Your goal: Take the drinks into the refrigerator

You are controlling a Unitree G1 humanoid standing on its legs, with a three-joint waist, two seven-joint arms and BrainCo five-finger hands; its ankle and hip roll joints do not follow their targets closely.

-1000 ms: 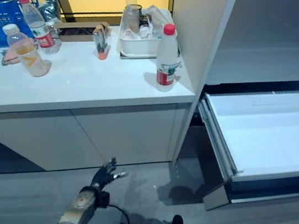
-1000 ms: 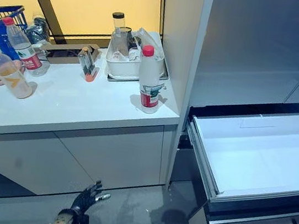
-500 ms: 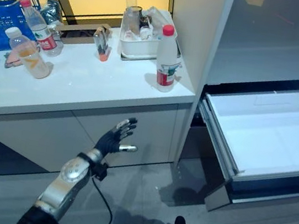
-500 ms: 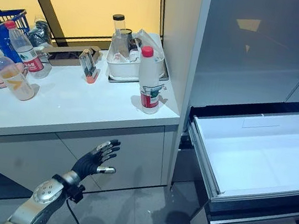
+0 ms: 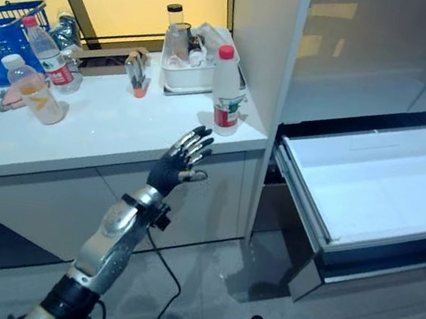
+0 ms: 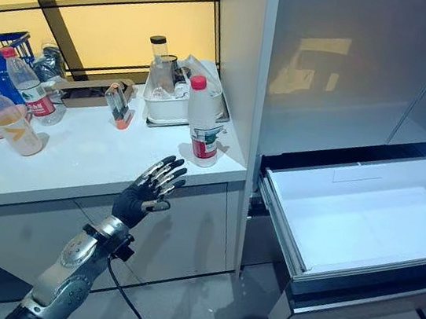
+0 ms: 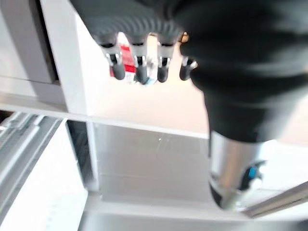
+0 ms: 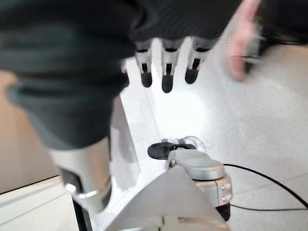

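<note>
We are reaching for the nearest drink, the white bottle (image 5: 224, 90) with a red cap, which stands near the front right corner of the counter (image 5: 104, 140), at about one o'clock from our left hand (image 5: 178, 164). Its fingers are spread and hold nothing. We should wrap the smooth round body low, keeping it upright. The right hand (image 8: 166, 65) hangs with straight, empty fingers. The white plastic drawer (image 5: 382, 195) stands open at three o'clock.

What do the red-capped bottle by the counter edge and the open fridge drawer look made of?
Red-capped bottle: looks like translucent white plastic, cloudy body with a red printed label. Fridge drawer: probably smooth white moulded plastic inside, matte with rounded corners; its front looks darker, material unclear.
</note>
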